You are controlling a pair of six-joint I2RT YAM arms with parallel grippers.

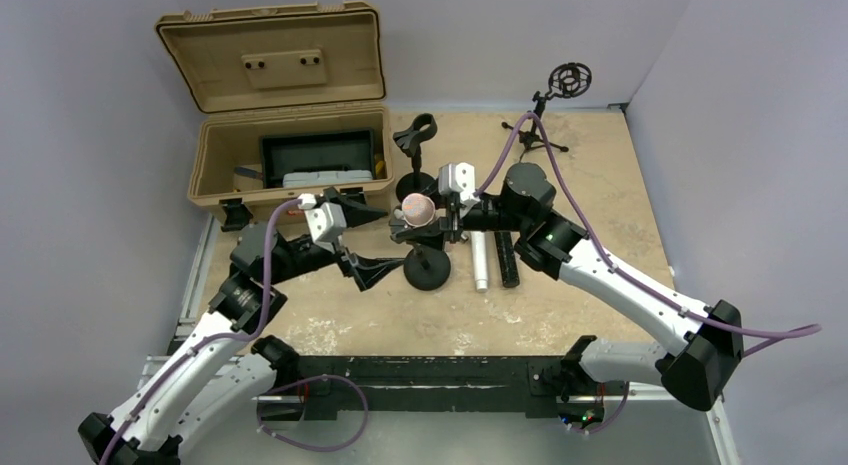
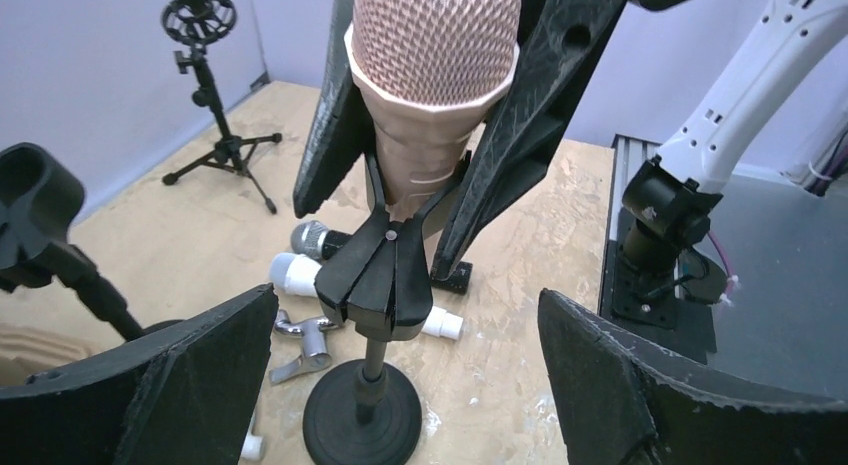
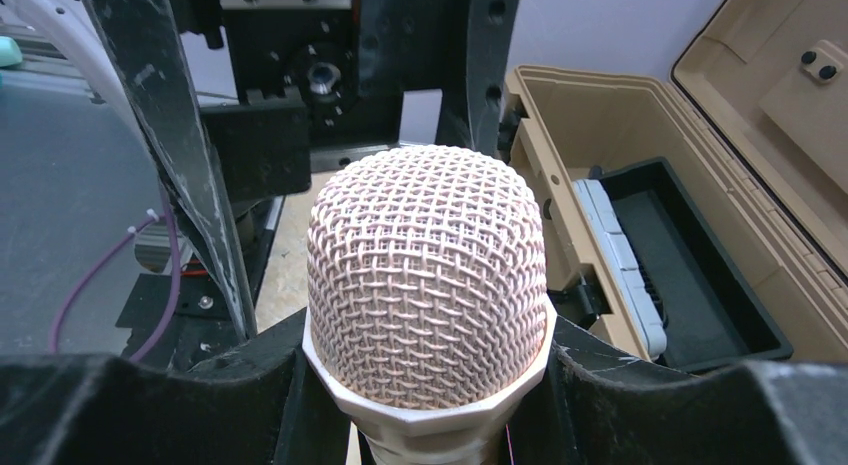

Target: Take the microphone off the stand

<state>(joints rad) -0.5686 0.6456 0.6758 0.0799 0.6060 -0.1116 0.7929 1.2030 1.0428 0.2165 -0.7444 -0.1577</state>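
Note:
The pink microphone (image 1: 417,207) stands upright with its mesh head up, its body running down into the black clip (image 2: 385,280) of the stand, whose round base (image 1: 427,269) rests on the table. My right gripper (image 1: 440,220) is shut on the microphone just below the head; in the right wrist view its fingers (image 3: 640,405) press both sides of the microphone (image 3: 428,285). My left gripper (image 1: 392,240) is open to the left of the stand. In the left wrist view its wide-apart fingers (image 2: 170,385) flank the stand base (image 2: 362,415) without touching it.
An open tan case (image 1: 290,155) sits at the back left. A second clip stand (image 1: 415,135) and a tripod with a shock mount (image 1: 560,85) stand behind. A white microphone (image 1: 480,260), a black microphone (image 2: 315,240) with a silver head and a metal clamp (image 2: 300,345) lie beside the base.

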